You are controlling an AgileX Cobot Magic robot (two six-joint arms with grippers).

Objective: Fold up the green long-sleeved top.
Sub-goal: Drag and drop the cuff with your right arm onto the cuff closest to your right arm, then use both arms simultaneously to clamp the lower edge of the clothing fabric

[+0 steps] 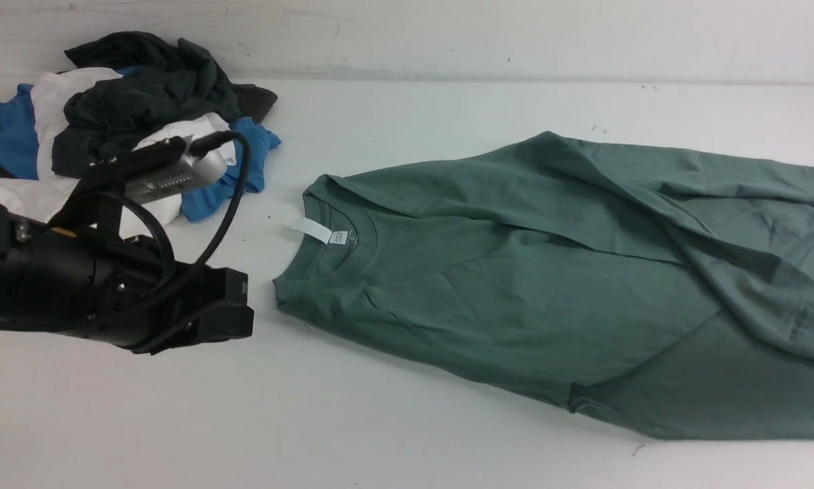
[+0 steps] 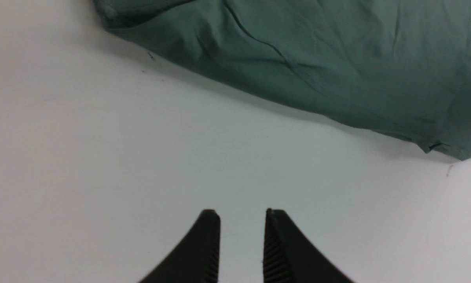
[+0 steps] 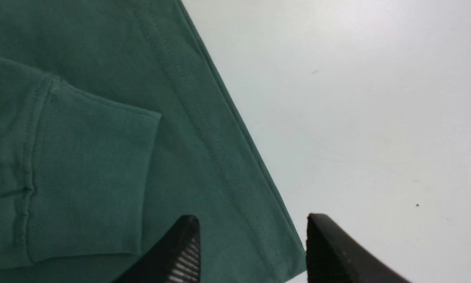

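White tabletop (image 1: 379,421), scuffed w/ small dark specks, runs back to a pale wall. On its right half lies the green long-sleeved top (image 1: 515,292), spread mostly flat. The collar points toward centre w/ the white neck label (image 1: 311,231) flipped out onto the bare surface, and the body runs off the front view's right edge. 1 sleeve lies across the body along a long diagonal crease. At far left sits a pile of clothes (image 1: 128,109) (dark, white, blue), well apart from the top.

The left hand (image 2: 243,214) hangs low over bare tabletop near the collar end. Its 2 fingers are parted by only a narrow gap, nothing btwn them.

The right hand (image 3: 253,220) shows only in its wrist view and is spread wide. 1 finger is over fabric and 1 over tabletop, straddling the hem (image 3: 227,157) near a ribbed cuff (image 3: 90,184). It grips nothing and prob. isn't touching the cloth, though that's hard to judge this close.
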